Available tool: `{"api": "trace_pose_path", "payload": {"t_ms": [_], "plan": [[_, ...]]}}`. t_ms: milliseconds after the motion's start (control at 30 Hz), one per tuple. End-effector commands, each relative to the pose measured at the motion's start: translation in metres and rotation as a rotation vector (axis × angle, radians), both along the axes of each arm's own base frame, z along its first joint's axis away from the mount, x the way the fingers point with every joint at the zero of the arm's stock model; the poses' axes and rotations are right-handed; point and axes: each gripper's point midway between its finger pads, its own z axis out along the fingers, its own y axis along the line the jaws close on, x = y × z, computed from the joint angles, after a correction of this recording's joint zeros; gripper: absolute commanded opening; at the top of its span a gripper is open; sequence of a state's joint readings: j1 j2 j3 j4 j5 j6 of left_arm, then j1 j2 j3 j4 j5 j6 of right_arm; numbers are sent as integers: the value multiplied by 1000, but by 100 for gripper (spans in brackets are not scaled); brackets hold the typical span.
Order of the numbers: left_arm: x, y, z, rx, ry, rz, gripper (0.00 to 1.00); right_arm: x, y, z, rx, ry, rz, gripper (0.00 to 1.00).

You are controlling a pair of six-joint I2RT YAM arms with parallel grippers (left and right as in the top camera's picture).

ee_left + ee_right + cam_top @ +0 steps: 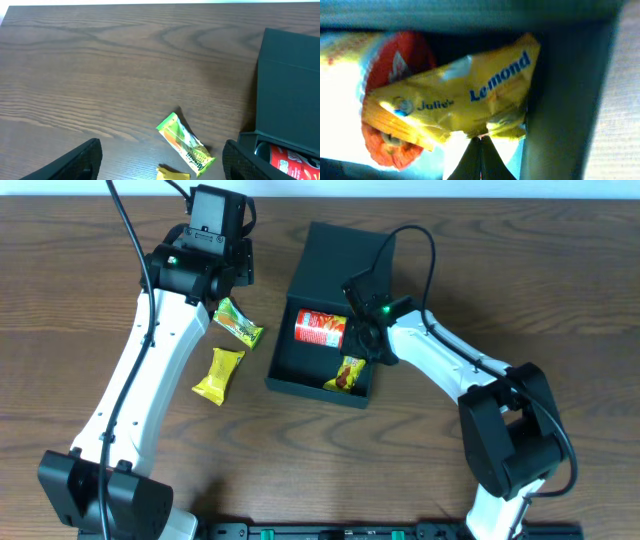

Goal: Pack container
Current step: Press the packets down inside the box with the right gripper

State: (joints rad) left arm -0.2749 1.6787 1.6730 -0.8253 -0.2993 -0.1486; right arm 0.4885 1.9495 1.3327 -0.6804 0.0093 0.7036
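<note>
Overhead, the container [340,255] sits mid-table, can [320,328] inside. The right wrist view shows the right gripper [480,150] pinching the Le-mond packet [470,95] — the left gripper [162,162] gapes wide near a green packet [185,145].

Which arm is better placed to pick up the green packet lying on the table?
Left. The left gripper is open, close to the green packet, outside the container. The right gripper is inside the container, shut on the Lemond packet.

I see a dark teal container [335,260], red-and-white can [320,328], green packet [238,322], yellow packet [470,95] lettered blue, brown wood-grain table [80,300].
</note>
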Motion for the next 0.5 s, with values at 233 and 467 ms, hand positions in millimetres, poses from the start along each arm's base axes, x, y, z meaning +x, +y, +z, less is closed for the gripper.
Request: {"api": "trace_pose_path", "payload": {"t_ms": [233, 467], "plan": [[2, 7, 2, 26, -6, 10, 79, 35, -6, 20, -31, -121, -13, 1], [2, 6, 2, 26, -6, 10, 79, 47, -31, 22, -111, -158, -27, 1]]}}
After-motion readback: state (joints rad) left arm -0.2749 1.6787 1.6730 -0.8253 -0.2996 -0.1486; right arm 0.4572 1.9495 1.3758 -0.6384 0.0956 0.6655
